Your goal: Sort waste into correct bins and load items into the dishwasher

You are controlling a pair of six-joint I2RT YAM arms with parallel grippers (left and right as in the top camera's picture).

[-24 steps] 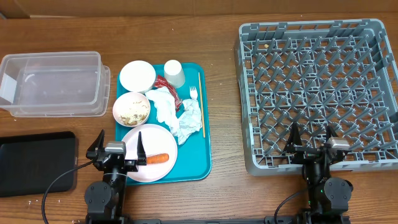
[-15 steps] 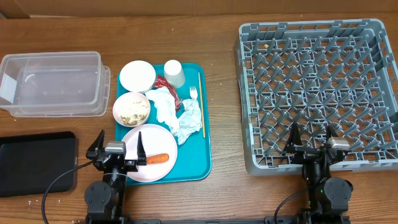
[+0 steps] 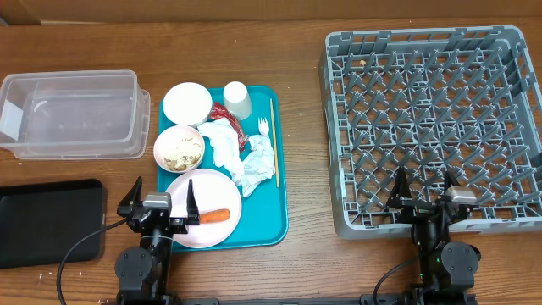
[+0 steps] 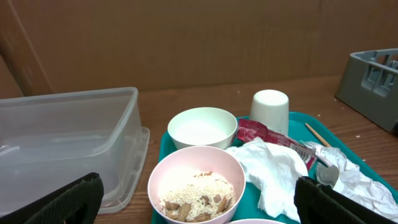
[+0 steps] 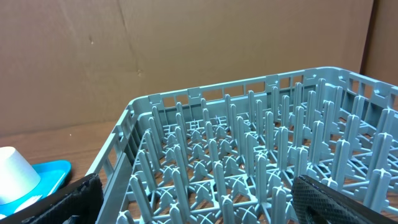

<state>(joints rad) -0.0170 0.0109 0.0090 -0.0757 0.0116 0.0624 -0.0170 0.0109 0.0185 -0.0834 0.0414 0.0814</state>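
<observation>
Left hand spread, above plate rim

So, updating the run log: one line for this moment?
left gripper open; right gripper open; napkins on teal tray; dish rack: no dishes

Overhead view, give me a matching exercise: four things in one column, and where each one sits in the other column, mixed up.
Things
1. carrot
2. rice
3. cup
4. black tray

Places
a. upside down on the teal tray
b. on the table, off the teal tray
c. on the plate
d. in a bowl

Pairs: 1-c, 2-d, 3-a, 4-b
</observation>
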